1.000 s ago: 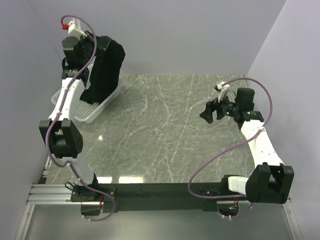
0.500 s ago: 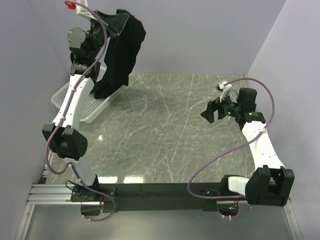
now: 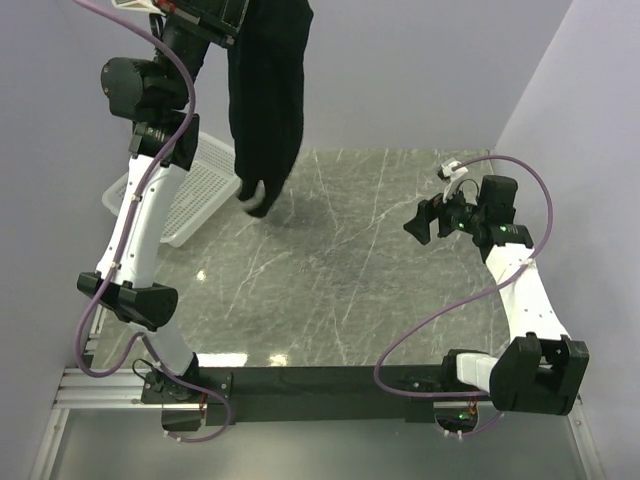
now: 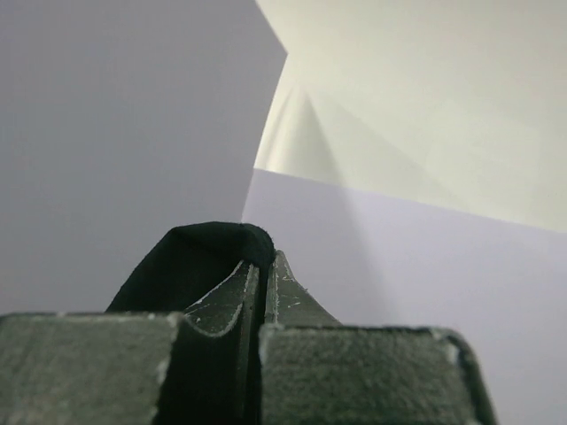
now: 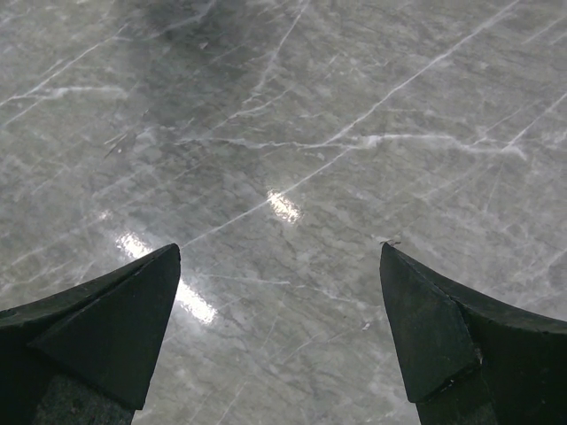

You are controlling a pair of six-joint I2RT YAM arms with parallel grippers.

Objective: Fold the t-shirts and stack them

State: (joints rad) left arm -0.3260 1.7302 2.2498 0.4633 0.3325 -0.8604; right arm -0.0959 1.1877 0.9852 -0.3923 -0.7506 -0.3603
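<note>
A black t-shirt [image 3: 266, 95] hangs in a long bunch from my left gripper [image 3: 238, 12], which is raised high at the top left and shut on the cloth. Its lower end, with a pale patch, hangs just above the table to the right of the white basket [image 3: 190, 195]. In the left wrist view the black cloth [image 4: 199, 257] is pinched between the closed fingers [image 4: 261, 288]. My right gripper [image 3: 420, 222] is open and empty, held above the right side of the table; the right wrist view shows only bare marble between its fingertips [image 5: 279, 257].
The white mesh basket stands at the table's back left corner, no cloth showing in it. The grey marble table [image 3: 340, 270] is walled by pale walls at the back, left and right. A black rail [image 3: 320, 385] runs along the near edge.
My left gripper has risen and swung to the right, lifting the black t-shirt out of the basket until it hangs over the table. The right arm has hardly moved.
</note>
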